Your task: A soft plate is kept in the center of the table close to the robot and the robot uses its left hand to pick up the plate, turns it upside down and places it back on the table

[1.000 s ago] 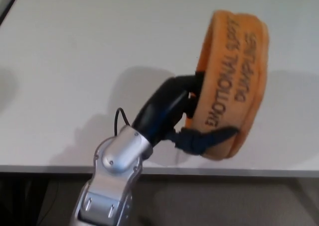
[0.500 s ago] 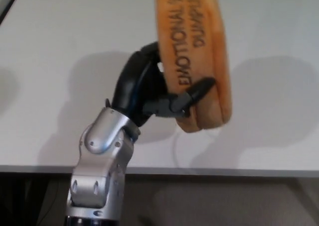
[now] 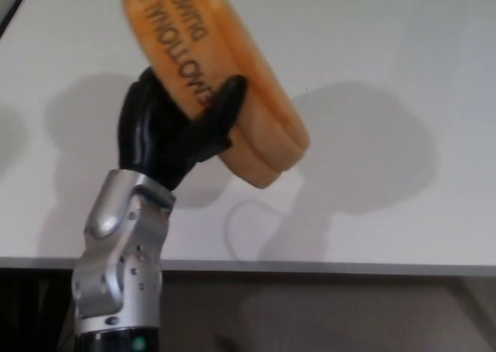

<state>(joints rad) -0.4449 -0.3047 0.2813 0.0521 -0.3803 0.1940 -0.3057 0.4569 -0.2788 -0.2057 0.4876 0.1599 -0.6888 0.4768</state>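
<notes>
The soft orange plate [image 3: 232, 96] is held up in the air above the white table [image 3: 387, 73], standing on edge and tilted toward the upper left. Dark lettering runs along its rim, upside down. My left hand [image 3: 167, 131] is shut on it, black fingers [image 3: 225, 104] wrapped over the rim from the left and below. The silver forearm [image 3: 120, 251] rises from the bottom left. The plate's top edge is cut off by the picture. My right hand does not show.
The table's front edge [image 3: 310, 267] runs across the lower part of the picture, with dark floor below. The plate's shadow [image 3: 364, 158] lies on the table to the right. A dark strip [image 3: 12, 3] marks the far left corner.
My left hand has rotated the plate counter-clockwise and carried it leftward and up. The forearm has swung left too, and the plate's shadow has shifted with it.
</notes>
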